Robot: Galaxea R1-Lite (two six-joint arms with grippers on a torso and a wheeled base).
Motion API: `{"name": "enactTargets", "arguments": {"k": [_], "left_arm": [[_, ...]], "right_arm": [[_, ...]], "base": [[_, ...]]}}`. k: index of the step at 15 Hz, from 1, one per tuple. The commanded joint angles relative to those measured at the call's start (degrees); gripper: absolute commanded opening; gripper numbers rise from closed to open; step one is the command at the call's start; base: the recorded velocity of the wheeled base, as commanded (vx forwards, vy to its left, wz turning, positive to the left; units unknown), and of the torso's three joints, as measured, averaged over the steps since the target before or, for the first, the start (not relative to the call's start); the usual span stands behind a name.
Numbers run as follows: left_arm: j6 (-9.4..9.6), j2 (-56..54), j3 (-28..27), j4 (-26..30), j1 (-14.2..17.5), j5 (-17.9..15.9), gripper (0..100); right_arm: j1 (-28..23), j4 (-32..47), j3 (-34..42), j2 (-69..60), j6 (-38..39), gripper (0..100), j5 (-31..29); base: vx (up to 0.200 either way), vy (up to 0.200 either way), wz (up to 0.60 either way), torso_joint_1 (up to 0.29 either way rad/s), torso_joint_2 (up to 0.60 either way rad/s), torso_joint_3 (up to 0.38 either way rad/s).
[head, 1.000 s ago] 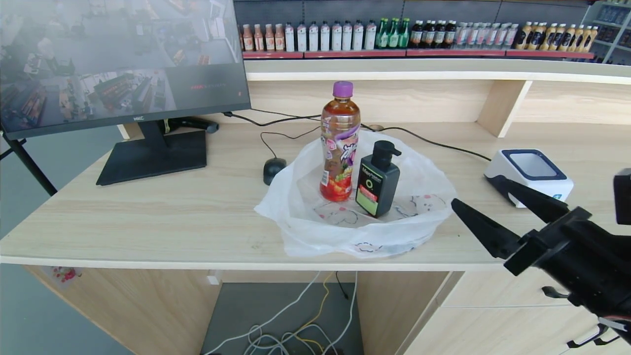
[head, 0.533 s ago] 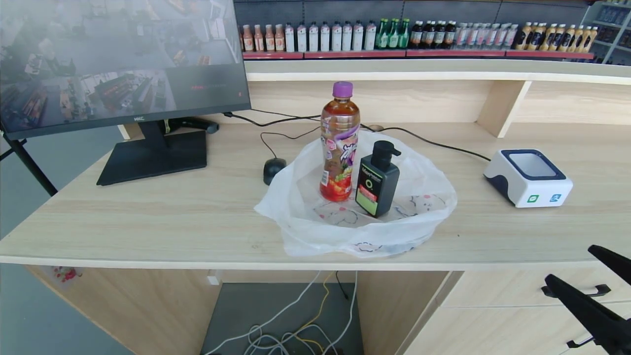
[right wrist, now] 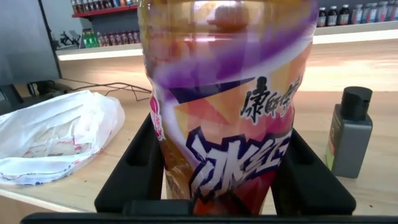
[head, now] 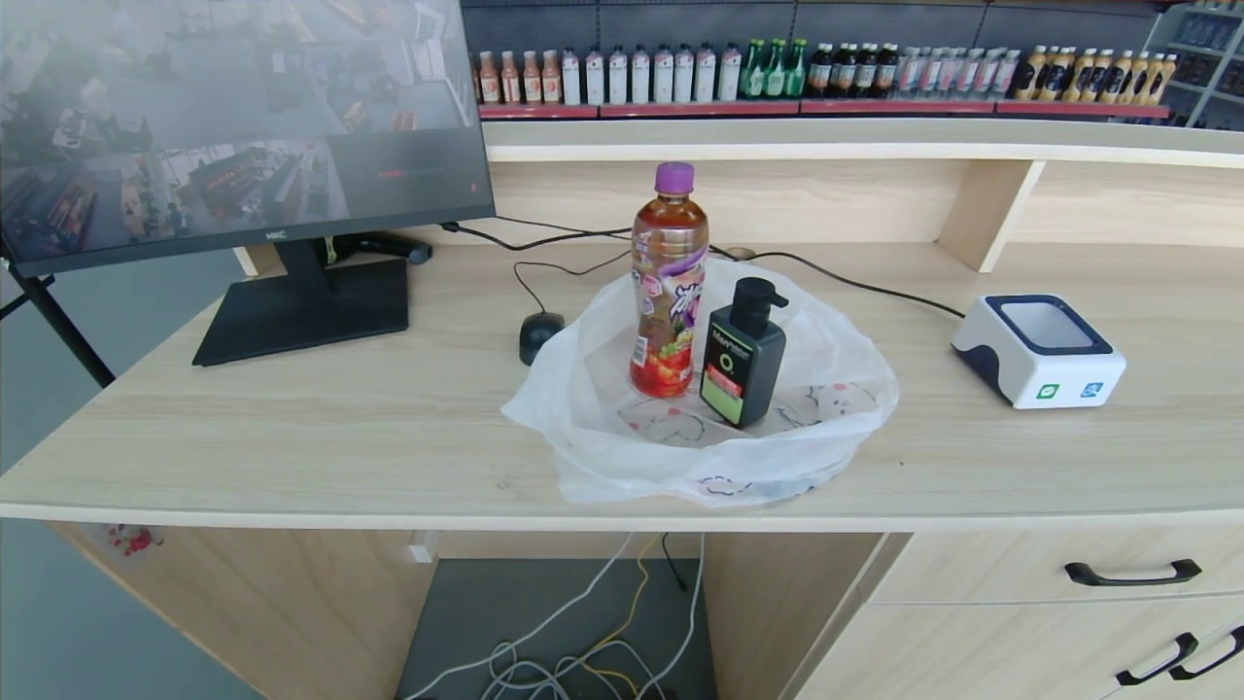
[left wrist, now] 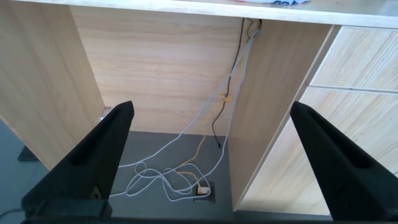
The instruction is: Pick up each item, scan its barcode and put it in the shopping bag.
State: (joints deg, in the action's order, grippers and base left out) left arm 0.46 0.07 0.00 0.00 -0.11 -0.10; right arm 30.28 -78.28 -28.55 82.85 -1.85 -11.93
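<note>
In the head view a tea bottle [head: 670,282] with a purple cap and a dark pump bottle [head: 742,354] stand upright inside the open white shopping bag [head: 593,428] at the middle of the counter. The white barcode scanner [head: 1038,350] sits to the right of the bag. In the right wrist view a bottle [right wrist: 227,106] with the same label sits close up between my right gripper [right wrist: 219,149] fingers, which hug both its sides. That view also has a white bag [right wrist: 56,134] and a pump bottle [right wrist: 349,134] on the counter. My left gripper [left wrist: 211,109] hangs open below the counter, holding nothing.
A monitor [head: 233,117] on a black stand occupies the counter's back left, with a mouse [head: 539,335] and cables beside the bag. A raised wooden ledge [head: 855,146] runs along the back. Below the counter are drawers [head: 1127,576] and loose cables [left wrist: 186,180].
In the head view my open right gripper has dropped down and to the right, from beside the scanner to out of the picture. Both bottles in the bag have stayed put.
</note>
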Motion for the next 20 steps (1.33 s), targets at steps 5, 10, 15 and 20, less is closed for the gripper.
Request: {"name": "enactTargets", "arguments": {"k": [5, 10, 15, 20], "left_arm": [[-0.20, 0.0, 0.0, 0.0, 0.0, 0.0, 100], [-0.02, 0.0, 0.0, 0.0, 0.0, 0.0, 100], [0.06, 0.0, 0.0, 0.0, 0.0, -0.1, 100], [-0.11, 0.0, 0.0, 0.0, 0.0, -0.1, 100]], "right_arm": [[-0.1, 0.0, -0.8, 1.8, -0.6, 0, -0.1], [-0.1, 0.1, -5.8, 5.8, -2.4, 0, 0.5], [0.3, 0.1, -19.4, 15.9, -8.5, 0, 7.5], [3.0, 4.0, -31.3, 22.0, -11.0, 0, 7.4]], "base": [[0.120, 0.000, 0.00, 0.000, 0.00, 0.002], [0.000, 0.000, 0.00, 0.000, 0.00, 0.000], [0.000, 0.000, 0.00, 0.000, 0.00, 0.000], [0.000, 0.000, 0.00, 0.000, 0.00, 0.000]]}}
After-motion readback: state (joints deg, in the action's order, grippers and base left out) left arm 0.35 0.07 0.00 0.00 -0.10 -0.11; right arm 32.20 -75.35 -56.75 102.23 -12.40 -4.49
